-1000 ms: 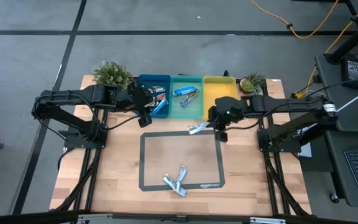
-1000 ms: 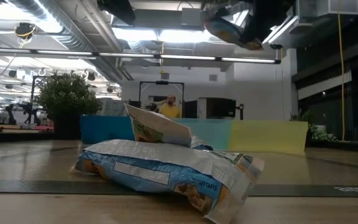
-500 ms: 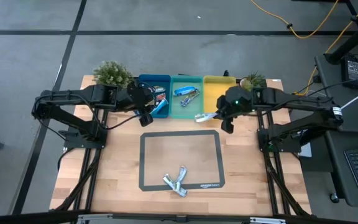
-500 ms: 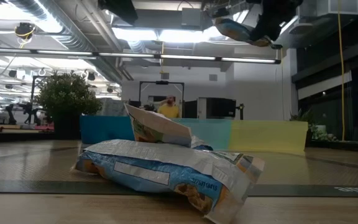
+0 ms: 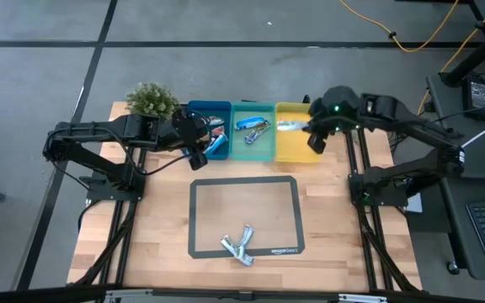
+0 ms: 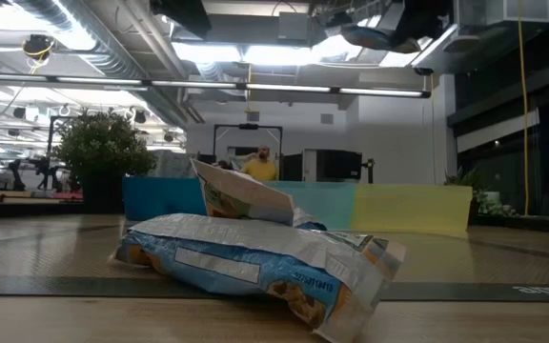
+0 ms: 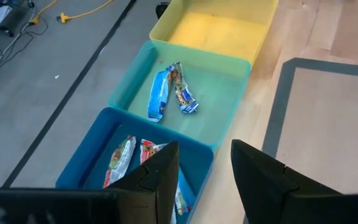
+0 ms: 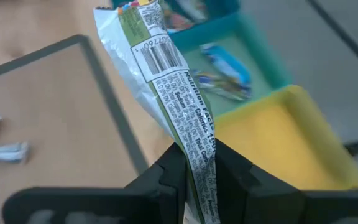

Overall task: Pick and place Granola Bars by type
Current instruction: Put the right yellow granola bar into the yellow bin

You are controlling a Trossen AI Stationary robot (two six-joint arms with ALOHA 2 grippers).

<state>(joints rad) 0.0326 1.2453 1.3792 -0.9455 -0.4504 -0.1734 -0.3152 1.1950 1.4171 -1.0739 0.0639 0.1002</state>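
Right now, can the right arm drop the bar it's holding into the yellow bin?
Probably yes. The right end effector is shut on a silver bar and hangs over the yellow bin, which looks empty. Nothing shows between them; the left end effector is at the blue bin.

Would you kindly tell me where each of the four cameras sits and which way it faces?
High view: overhead, straight down; both arms, wooden table.
Low view: table height, level across crumpled foil granola bars toward the room.
Left wrist: past the open left end effector into the teal plastic bin.
Right wrist: right end effector gripping a silver foil granola bar.
Both wrist views share the teal bin.
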